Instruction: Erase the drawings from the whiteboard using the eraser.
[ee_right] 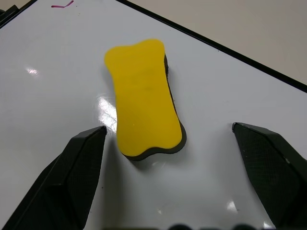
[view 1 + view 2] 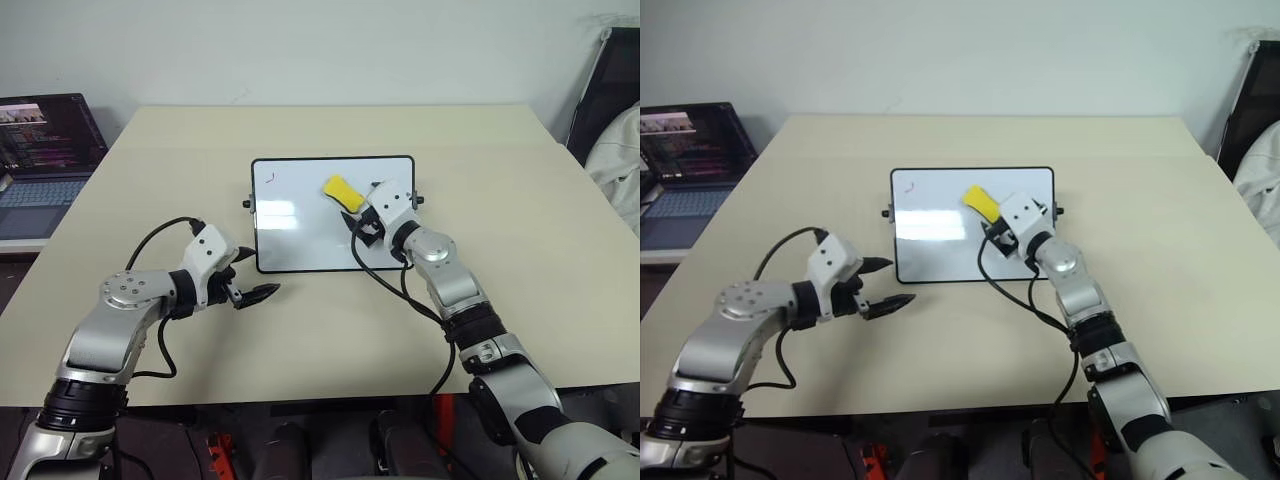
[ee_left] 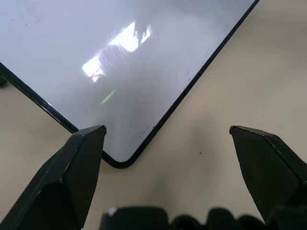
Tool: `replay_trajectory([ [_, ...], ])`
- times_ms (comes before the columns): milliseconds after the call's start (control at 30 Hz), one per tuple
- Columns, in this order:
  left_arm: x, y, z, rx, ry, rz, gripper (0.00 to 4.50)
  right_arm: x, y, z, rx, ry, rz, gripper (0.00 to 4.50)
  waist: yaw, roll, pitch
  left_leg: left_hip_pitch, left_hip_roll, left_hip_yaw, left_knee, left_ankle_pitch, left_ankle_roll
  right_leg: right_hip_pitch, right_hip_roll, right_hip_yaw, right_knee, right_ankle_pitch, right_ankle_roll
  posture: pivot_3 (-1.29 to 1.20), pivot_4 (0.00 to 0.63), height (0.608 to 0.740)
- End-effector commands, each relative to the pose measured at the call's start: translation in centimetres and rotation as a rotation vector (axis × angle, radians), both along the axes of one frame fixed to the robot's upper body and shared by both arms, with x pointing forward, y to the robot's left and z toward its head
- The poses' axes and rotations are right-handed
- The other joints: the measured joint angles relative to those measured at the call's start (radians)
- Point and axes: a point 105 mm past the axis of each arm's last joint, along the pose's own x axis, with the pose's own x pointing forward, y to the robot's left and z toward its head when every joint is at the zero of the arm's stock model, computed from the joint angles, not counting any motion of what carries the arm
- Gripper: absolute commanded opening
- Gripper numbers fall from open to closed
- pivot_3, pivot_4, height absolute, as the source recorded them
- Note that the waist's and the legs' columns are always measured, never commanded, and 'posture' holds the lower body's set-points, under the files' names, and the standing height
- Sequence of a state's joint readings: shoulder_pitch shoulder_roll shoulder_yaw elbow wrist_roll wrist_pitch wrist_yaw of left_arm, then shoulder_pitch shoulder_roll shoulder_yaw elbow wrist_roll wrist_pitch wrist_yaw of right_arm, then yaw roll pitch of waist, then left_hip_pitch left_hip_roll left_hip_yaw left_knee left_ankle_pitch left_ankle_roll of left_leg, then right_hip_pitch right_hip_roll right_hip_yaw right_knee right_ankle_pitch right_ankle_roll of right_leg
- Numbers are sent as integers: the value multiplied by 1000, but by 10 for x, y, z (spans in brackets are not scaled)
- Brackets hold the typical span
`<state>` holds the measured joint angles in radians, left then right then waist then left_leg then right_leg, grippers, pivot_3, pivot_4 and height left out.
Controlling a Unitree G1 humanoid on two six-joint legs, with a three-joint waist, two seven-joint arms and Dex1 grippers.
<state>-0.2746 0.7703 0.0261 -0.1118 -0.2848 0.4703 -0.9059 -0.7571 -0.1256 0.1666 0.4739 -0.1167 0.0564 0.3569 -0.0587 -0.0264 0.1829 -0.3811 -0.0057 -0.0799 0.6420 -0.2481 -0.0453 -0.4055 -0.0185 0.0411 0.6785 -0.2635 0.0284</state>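
A small whiteboard [image 2: 300, 225] with a thin black frame is lying flat near the middle of a beige desk [image 2: 520, 250]. A yellow eraser [image 2: 342, 192] is resting on the board's upper right part, yellow side up and dark underside down. The right gripper [image 1: 168, 139] is hovering just beside the eraser with its jaws standing wide, one on each side of it and not touching it. A small red scribble [image 2: 270, 178] is sitting near the board's upper left corner; it is too faint to make out more. The left gripper [image 2: 252, 290] is hanging over the desk just off the board's near left corner, jaws also spread wide and holding nothing. A laptop [image 2: 45, 160] is sitting open at the far left.
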Motion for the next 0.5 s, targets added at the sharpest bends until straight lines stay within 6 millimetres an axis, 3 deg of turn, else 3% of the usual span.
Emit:
replay_trajectory([
  [33, 2, -3, 11, 4, -51, -20, 4500, -3, 6, 5, 30, -2, 19, 4489, 0, 0, 0, 0, 0, 0, 0, 0, 0, 0, 0, 0, 0, 0, 0, 0, 150, 740],
  [300, -5, -22, 55, -163, -133, -100, 4500, -4, 6, 3, 54, 10, 23, 4489, 1, 0, 1, -1, 0, 0, 0, 0, 0, 0, 0, 0, -1, 0, 0, 0, 150, 740],
  [467, 0, -19, 56, -135, -136, -78, 4500, -4, 7, 5, 77, 8, 22, 4489, -1, 0, 1, 0, 0, 0, -1, 0, 0, 0, 0, 0, 0, 0, 0, 0, 150, 740],
  [500, 0, -18, 55, -132, -134, -77, 4500, -4, 6, 5, 75, 6, 20, 4313, -1, 0, 1, 0, 0, 0, -1, 0, 0, 0, 0, 0, 0, 0, 0, 0, 150, 740],
])
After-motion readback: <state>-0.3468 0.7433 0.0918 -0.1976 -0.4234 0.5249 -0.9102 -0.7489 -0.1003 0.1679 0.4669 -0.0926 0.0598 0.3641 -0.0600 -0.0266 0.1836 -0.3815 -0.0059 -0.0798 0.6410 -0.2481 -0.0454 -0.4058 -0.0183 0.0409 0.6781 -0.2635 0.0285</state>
